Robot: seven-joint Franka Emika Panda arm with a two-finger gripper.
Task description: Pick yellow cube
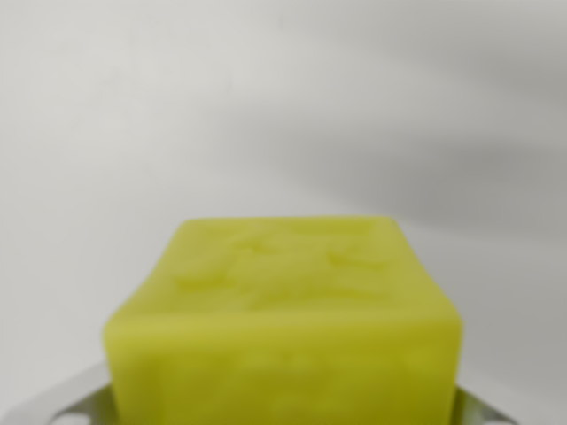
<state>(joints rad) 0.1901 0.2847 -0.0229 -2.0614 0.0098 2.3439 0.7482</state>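
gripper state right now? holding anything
gripper: seems shut on the yellow cube, with metal showing at both lower corners; actual contact is hidden.

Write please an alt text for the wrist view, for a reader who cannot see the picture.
A blurry yellow cube fills the lower middle of the wrist view, very close to the camera, against a plain pale grey surface. Small metal gripper parts peek out at its lower left and right corners; whether they clamp the cube cannot be seen.
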